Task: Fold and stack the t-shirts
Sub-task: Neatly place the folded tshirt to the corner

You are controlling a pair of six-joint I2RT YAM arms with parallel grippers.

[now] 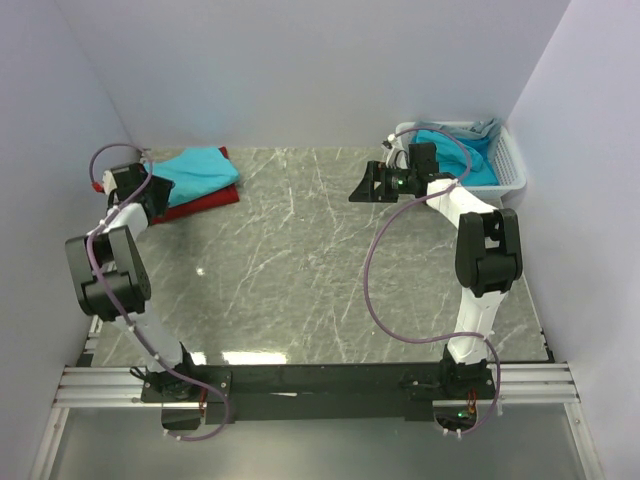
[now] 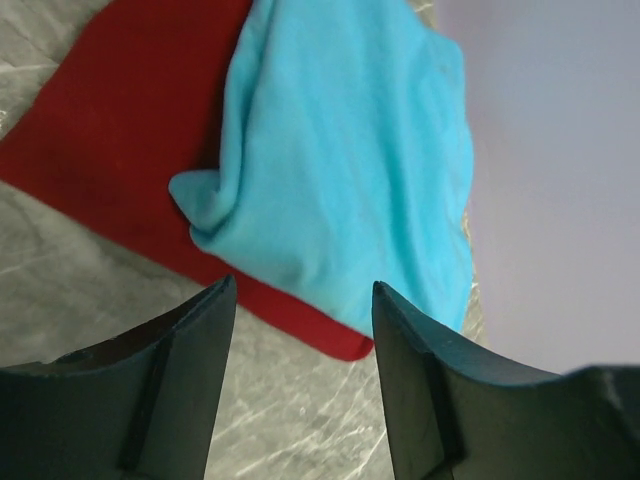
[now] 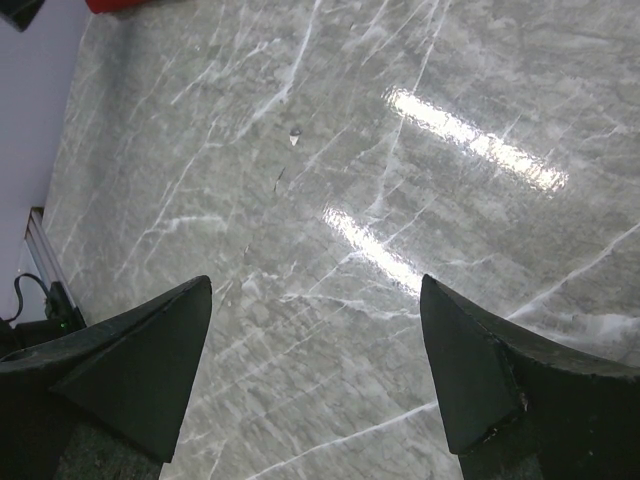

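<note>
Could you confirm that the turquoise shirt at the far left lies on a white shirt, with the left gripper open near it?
Not quite: the left wrist view shows the turquoise shirt lying on a red shirt, not a white one; the left gripper is open near it.

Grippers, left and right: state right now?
Left gripper: open, holding nothing, by the turquoise t-shirt lying on the red t-shirt.
Right gripper: open, empty, over the table.

I count two turquoise t-shirts (image 1: 195, 168), at ten o'clock and at two o'clock, one red t-shirt (image 1: 205, 203), one white basket (image 1: 512, 168) and two robot arms (image 1: 110, 270).
</note>
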